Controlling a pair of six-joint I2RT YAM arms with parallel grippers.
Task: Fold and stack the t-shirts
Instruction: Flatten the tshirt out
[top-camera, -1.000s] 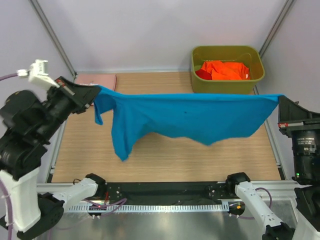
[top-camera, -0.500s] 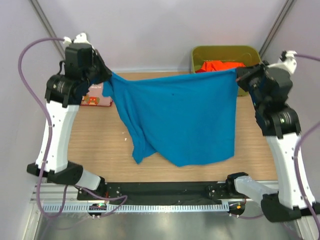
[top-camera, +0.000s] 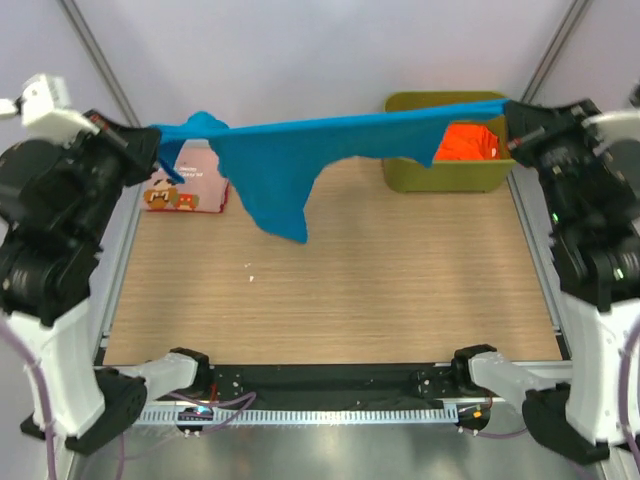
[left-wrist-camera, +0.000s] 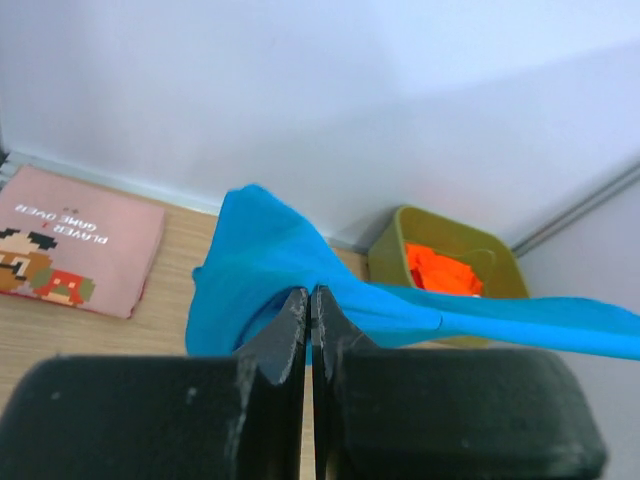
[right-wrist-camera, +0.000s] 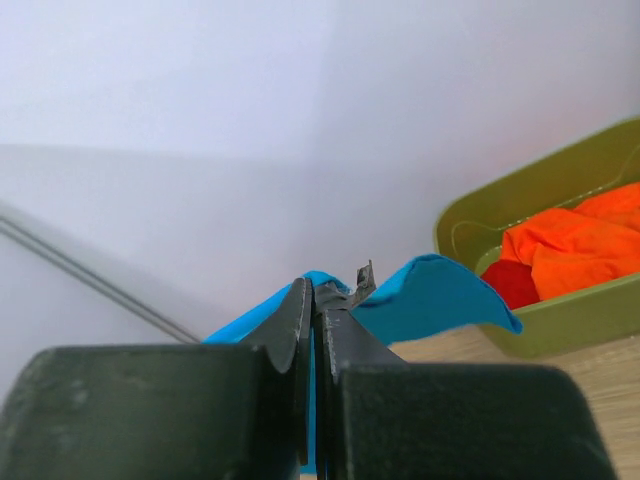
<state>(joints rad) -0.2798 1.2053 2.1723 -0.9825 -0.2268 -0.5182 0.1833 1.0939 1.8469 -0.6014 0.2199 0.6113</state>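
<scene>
The bright blue t-shirt (top-camera: 290, 160) hangs stretched in the air between my two grippers, high above the table, one part drooping at the left middle. My left gripper (top-camera: 152, 142) is shut on its left end; it also shows in the left wrist view (left-wrist-camera: 310, 292) with the blue cloth (left-wrist-camera: 260, 250) pinched. My right gripper (top-camera: 510, 112) is shut on its right end, seen in the right wrist view (right-wrist-camera: 315, 288) with the blue cloth (right-wrist-camera: 430, 295). A folded pink t-shirt (top-camera: 185, 185) with brown cartoon print lies at the back left. Orange and red shirts (top-camera: 465, 142) lie in the bin.
The olive-green plastic bin (top-camera: 455, 175) stands at the back right of the wooden table (top-camera: 340, 300). Grey walls close the back and sides. The arm bases and a black rail run along the near edge.
Both grippers have risen and moved back, pulling the blue t-shirt from a hanging sheet into a taut, nearly horizontal band high over the table's back half.
</scene>
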